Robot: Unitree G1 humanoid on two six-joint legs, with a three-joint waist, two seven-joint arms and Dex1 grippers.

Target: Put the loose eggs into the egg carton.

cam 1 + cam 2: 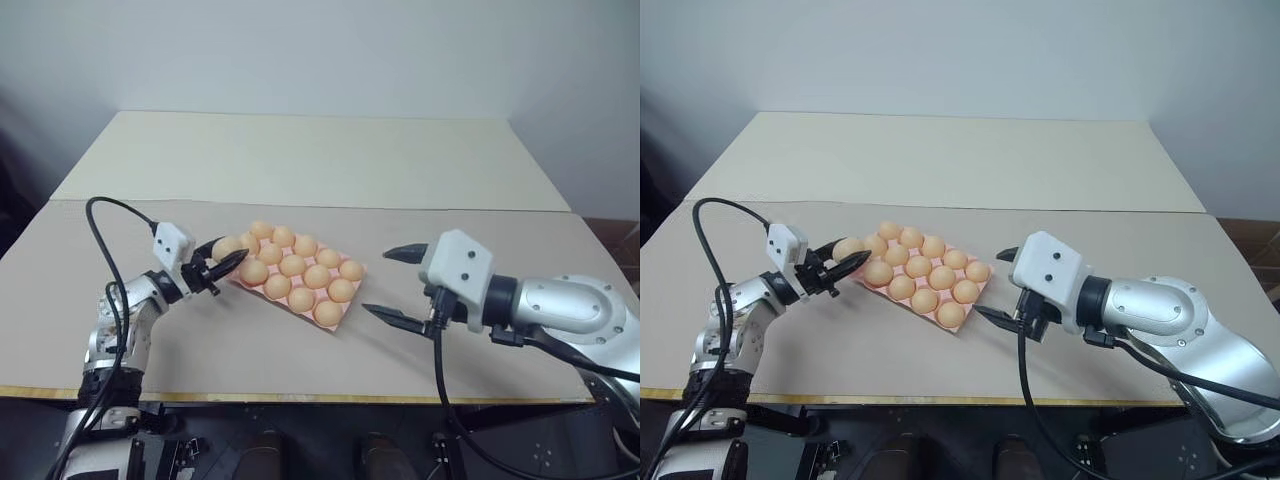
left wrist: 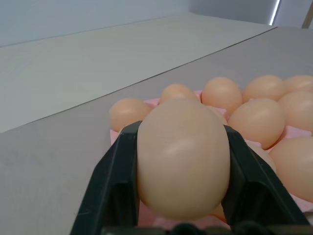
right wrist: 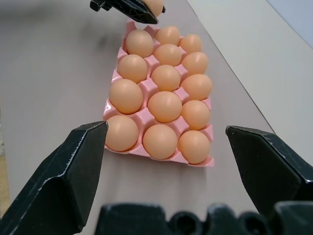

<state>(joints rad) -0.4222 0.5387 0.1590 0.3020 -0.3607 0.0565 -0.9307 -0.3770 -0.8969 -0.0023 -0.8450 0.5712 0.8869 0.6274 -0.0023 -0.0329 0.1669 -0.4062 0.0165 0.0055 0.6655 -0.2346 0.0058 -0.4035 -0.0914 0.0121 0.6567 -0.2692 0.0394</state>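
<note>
The pink egg carton (image 1: 352,291) lies slantwise at the middle of the table, with several light orange-brown eggs (image 1: 292,265) in its cups. My left gripper (image 1: 228,256) is at the carton's left corner, opening around one loose egg (image 2: 183,159); that egg (image 1: 847,249) sits between the two black fingers (image 2: 115,191). My right gripper (image 1: 377,282) hovers just right of the carton, open wide with nothing between its fingers. In the right wrist view the carton's rim (image 3: 198,162) lies ahead, and the left gripper (image 3: 129,7) is at its far corner.
The carton rests on a grey-beige table top (image 1: 300,350) whose front edge (image 1: 300,398) runs close to me. A lighter board (image 1: 310,155) adjoins it at the back. A black cable (image 1: 105,240) loops over my left arm, and another (image 1: 440,370) hangs from the right wrist.
</note>
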